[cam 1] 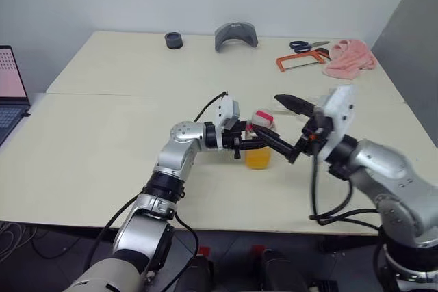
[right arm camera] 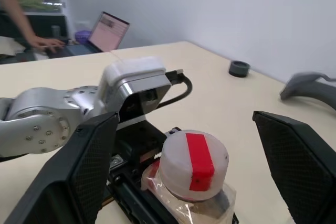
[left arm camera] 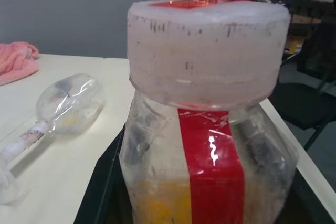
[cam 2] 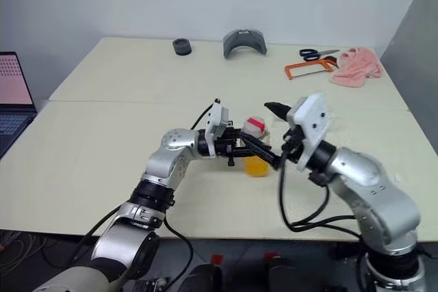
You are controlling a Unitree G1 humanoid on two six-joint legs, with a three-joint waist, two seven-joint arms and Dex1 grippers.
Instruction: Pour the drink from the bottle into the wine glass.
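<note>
Bottle (cam 1: 259,147) stands upright on the table (cam 1: 102,135), capped, clamped in your left gripper (cam 1: 248,143). Your right gripper (right arm camera: 184,166) straddles the cap (right arm camera: 193,163) with fingers spread, not touching. Glass (left arm camera: 65,106) lies beside.

Both head views looked down and forward over the table (cam 1: 102,141) from above the arms, sharing nearly the same scene, just shifted sideways a bit. The left wrist cam sat right up against the bottle (left arm camera: 210,145), facing along its own pincer. The right wrist cam looked from a little further back, over the bottle's cap (right arm camera: 193,163) between its pincer's fingers (right arm camera: 84,171), toward the left gripper (cam 1: 241,143).
</note>
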